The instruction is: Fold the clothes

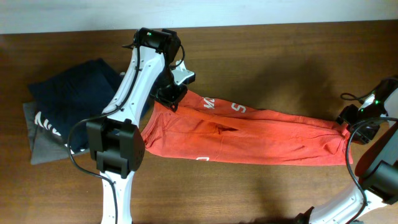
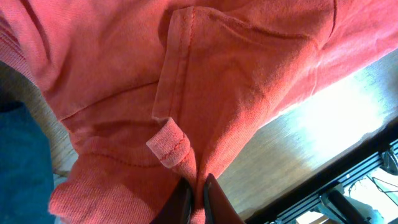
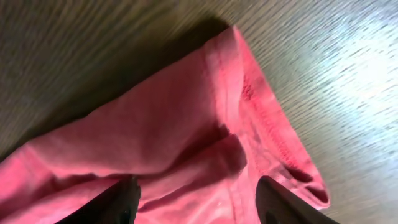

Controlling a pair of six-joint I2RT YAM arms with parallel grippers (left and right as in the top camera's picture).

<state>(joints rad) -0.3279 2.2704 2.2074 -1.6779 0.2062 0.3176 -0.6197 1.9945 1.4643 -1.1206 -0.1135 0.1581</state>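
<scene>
**Figure: One orange-red T-shirt (image 1: 261,134) drawn out lengthwise on the wooden bench (image 1: 280,56) between two hands; three garments in all.**

Far left: one navy garment (image 1: 68,99) with white lettering lies on one grey garment (image 1: 43,149). The left arm (image 1: 134,81) crosses over the navy garment's right edge and hides part of the T-shirt's left end. The left hand (image 2: 196,186) is pressed together, pinching a fold of T-shirt fabric beside a stitched hem. Centre: the T-shirt forms a long creased band, with white print at its upper and lower edges. Right: the right hand (image 3: 199,193) is spread, its two fingers (image 3: 121,199) standing either side of the T-shirt's hemmed corner, which rests on the bench.
</scene>
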